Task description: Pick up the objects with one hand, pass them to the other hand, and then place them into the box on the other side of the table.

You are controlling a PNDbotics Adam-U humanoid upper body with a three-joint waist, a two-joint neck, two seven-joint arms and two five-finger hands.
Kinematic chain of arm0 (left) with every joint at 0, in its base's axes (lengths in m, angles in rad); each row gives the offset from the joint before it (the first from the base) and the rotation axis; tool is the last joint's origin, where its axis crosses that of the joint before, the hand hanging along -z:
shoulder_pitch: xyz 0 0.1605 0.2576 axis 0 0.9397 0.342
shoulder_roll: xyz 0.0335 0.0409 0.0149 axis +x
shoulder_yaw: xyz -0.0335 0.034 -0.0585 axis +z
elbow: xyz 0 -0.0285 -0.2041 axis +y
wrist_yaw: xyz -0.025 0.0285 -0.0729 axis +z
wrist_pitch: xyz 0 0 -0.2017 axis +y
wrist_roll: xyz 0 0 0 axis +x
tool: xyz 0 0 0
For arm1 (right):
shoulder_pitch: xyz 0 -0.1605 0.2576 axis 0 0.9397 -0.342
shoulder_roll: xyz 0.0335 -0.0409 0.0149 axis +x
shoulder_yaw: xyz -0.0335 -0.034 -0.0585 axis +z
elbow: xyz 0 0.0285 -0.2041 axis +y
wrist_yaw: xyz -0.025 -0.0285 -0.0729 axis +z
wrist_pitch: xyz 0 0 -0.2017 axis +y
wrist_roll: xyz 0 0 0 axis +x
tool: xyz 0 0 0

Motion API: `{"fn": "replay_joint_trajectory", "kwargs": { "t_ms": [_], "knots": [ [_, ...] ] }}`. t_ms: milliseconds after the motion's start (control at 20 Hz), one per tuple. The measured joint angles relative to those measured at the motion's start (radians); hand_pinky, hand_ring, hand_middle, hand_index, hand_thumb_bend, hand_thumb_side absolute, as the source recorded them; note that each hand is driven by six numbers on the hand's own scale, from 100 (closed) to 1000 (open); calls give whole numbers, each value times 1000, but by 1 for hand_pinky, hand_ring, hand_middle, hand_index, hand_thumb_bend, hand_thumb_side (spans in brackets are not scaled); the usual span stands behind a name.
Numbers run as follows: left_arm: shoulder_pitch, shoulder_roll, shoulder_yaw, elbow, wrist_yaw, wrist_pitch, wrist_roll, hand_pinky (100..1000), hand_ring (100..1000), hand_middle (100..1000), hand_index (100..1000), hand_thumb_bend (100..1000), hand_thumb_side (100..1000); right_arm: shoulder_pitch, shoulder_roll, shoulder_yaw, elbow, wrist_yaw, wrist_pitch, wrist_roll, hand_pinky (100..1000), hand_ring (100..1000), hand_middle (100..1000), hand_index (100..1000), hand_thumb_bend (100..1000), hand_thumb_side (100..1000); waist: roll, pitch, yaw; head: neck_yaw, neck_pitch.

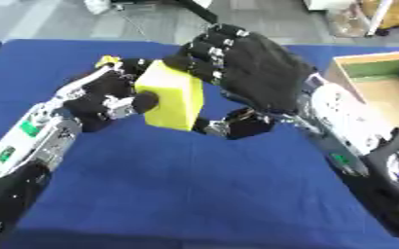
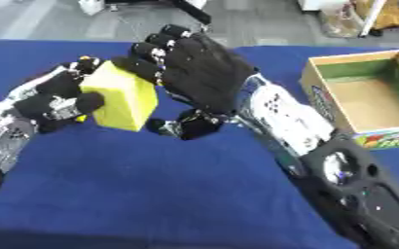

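I see both my left hand (image 1: 109,97) and right hand (image 2: 194,68) curled around the yellow block (image 2: 122,99) above the bench (image 2: 152,194), box (image 2: 365,97) at right

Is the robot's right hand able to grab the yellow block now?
Probably yes: the right hand already curls over the yellow block, with the left hand gripping its other side.

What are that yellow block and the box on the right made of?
The yellow block, held between the left hand and right hand, looks like foam or sponge: matte, no shine, soft-looking edges, though painted wood or plastic can't be ruled out. The box looks like cardboard: plain brown inside, thin walls, printed colours outside.
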Motion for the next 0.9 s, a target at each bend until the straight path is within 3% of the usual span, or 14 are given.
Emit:
{"fn": "replay_joint_trajectory", "kwargs": {
  "t_ms": [350,650,900],
  "knots": [
    [0,0,0,0,-4,-4,1,892,655,558,651,364,130,-1,-1,0,-7,-79,28,16,706,687,729,800,443,411,0,0,-1,1,0],
    [-2,-8,0,0,-4,-4,1,890,656,559,652,364,132,1,-1,9,1,-160,89,-43,687,618,696,668,393,371,0,0,-1,2,0],
    [-4,-8,0,2,-2,-5,1,889,656,560,653,364,133,5,-1,22,19,-223,134,-98,684,610,691,650,385,362,0,0,-1,2,0]
  ]
}}
